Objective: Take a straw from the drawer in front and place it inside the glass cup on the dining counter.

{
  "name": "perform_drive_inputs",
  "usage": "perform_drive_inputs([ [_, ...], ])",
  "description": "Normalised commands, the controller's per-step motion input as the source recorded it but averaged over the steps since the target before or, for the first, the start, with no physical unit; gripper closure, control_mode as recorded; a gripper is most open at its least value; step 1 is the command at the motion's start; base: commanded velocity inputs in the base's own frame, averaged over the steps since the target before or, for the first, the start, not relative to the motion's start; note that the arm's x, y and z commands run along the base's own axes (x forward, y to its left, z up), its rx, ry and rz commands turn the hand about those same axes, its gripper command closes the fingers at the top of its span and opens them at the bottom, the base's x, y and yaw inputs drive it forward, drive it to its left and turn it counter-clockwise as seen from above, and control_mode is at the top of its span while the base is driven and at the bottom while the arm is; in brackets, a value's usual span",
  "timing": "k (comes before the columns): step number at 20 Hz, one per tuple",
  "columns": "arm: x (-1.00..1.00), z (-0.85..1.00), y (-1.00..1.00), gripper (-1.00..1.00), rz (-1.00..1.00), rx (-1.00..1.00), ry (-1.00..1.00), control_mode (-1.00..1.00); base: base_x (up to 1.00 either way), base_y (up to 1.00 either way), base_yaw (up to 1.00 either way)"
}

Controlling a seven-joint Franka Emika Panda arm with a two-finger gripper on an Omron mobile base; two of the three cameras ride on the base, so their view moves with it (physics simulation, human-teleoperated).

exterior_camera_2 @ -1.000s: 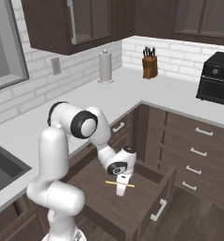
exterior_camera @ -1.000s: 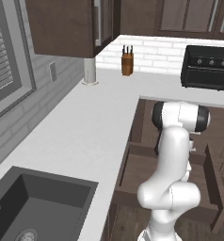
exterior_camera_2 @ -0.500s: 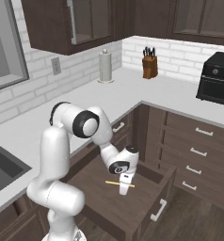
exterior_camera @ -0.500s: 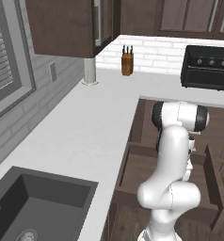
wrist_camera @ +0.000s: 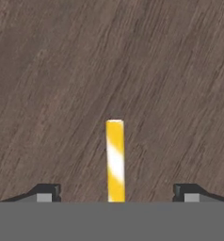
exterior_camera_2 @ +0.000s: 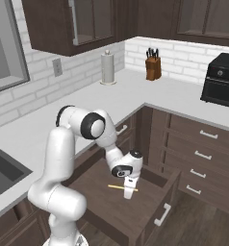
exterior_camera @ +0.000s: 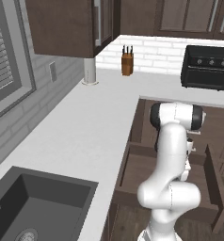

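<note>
The gripper [exterior_camera_2: 129, 193] has stayed at about the same height in the open drawer [exterior_camera_2: 160, 182], its 2 fingers spread wide on either side of the straw [wrist_camera: 115, 160].

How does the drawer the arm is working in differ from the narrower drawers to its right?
The wide dark brown wooden drawer is pulled open, while the narrower dark brown drawers are shut. The wide drawer holds a thin yellow straw lying flat, with the open hand over it; the narrower drawers' contents are hidden. Both have silver bar handles.
</note>
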Motion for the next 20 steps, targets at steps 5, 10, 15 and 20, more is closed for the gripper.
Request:
perform_drive_inputs([
  [5, 0.17, -0.35, 0.00, -1.00, 0.00, 0.00, 0.00, -1.00, 0.00, 0.00, 0.00],
  [10, 0.11, -0.47, 0.00, 1.00, 0.00, 0.00, 0.00, -1.00, 0.00, 0.00, 0.00],
  [15, 0.08, -0.42, 0.00, 1.00, 0.01, 0.00, 0.00, -1.00, 0.00, 0.00, 0.00],
  [20, 0.10, -0.26, 0.00, 1.00, 0.01, 0.00, 0.03, -1.00, 0.00, 0.00, 0.00],
])
